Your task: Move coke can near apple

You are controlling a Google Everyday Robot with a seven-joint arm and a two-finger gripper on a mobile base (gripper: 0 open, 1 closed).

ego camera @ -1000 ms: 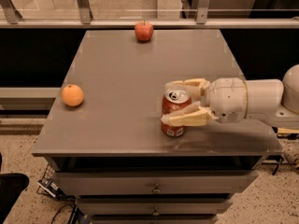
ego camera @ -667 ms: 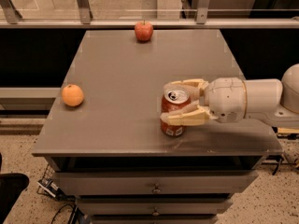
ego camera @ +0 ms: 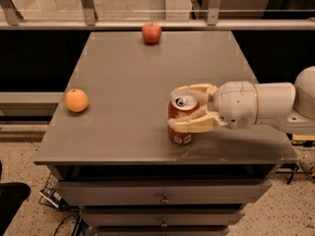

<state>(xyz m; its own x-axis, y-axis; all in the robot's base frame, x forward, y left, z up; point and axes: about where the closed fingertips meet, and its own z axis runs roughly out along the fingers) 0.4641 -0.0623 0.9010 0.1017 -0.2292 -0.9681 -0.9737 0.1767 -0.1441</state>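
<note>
The coke can (ego camera: pixel 182 113), red with a silver top, stands upright on the grey table (ego camera: pixel 147 77) near its front right. My gripper (ego camera: pixel 172 108) reaches in from the right, with one cream finger behind the can and the other finger (ego camera: pixel 193 125) across its front, closed on it. The apple (ego camera: pixel 151 32), small and red, sits at the table's far edge, well beyond the can and a little to its left.
An orange (ego camera: pixel 77 100) lies near the table's left edge. A glass rail with metal posts (ego camera: pixel 88 4) runs behind the far edge. Drawers (ego camera: pixel 162 198) sit below the tabletop. My white arm (ego camera: pixel 266 104) spans the table's right side.
</note>
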